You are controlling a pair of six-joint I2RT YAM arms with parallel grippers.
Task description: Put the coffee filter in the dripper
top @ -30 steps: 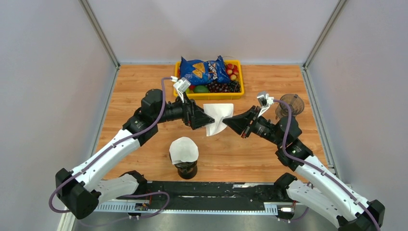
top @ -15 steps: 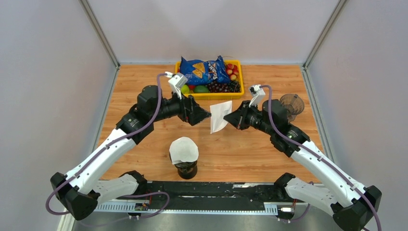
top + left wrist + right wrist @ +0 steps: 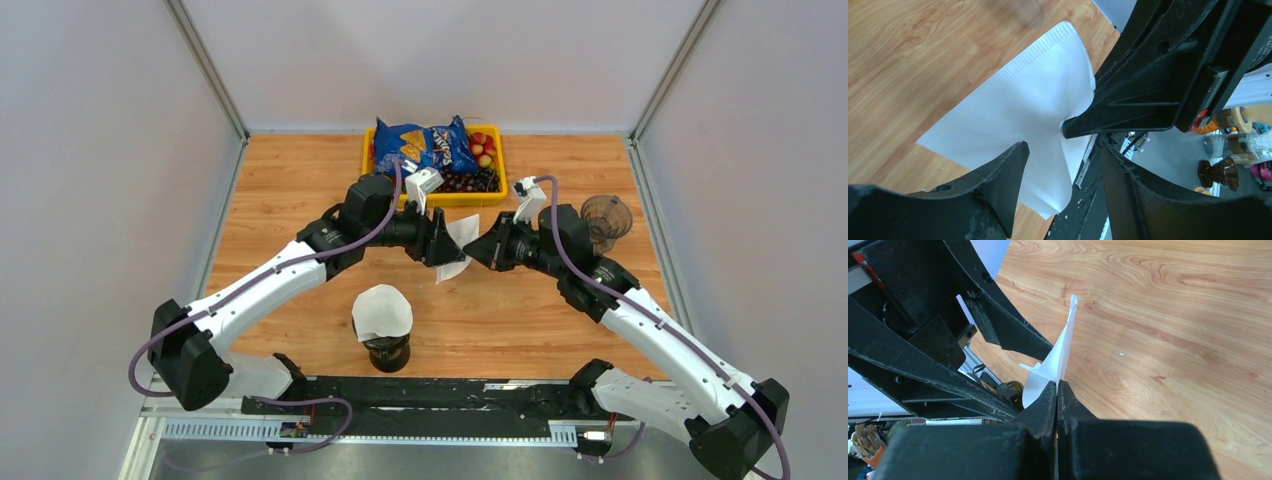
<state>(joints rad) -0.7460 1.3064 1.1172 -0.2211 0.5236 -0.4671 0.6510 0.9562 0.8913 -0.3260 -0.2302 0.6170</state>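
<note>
The white paper coffee filter point(image 3: 463, 233) hangs in the air over the middle of the table. My right gripper point(image 3: 473, 250) is shut on its edge, and the right wrist view shows the sheet point(image 3: 1060, 355) pinched edge-on between that gripper's point(image 3: 1057, 385) closed fingers. My left gripper point(image 3: 446, 250) is open, and in the left wrist view its point(image 3: 1062, 150) jaws stand either side of the filter's point(image 3: 1023, 100) lower corner without touching it. A smoky transparent dripper point(image 3: 606, 215) stands at the far right.
A dark stand point(image 3: 388, 352) topped with white filter paper point(image 3: 381, 311) stands near the front centre. A yellow basket point(image 3: 500, 190) with a blue chip bag point(image 3: 425, 147) and fruit sits at the back. The two grippers are almost touching.
My left arm pulled back from the filter, then swung right and closed in on it again, jaws open around it. My right gripper lowered the filter slightly and keeps hold.
</note>
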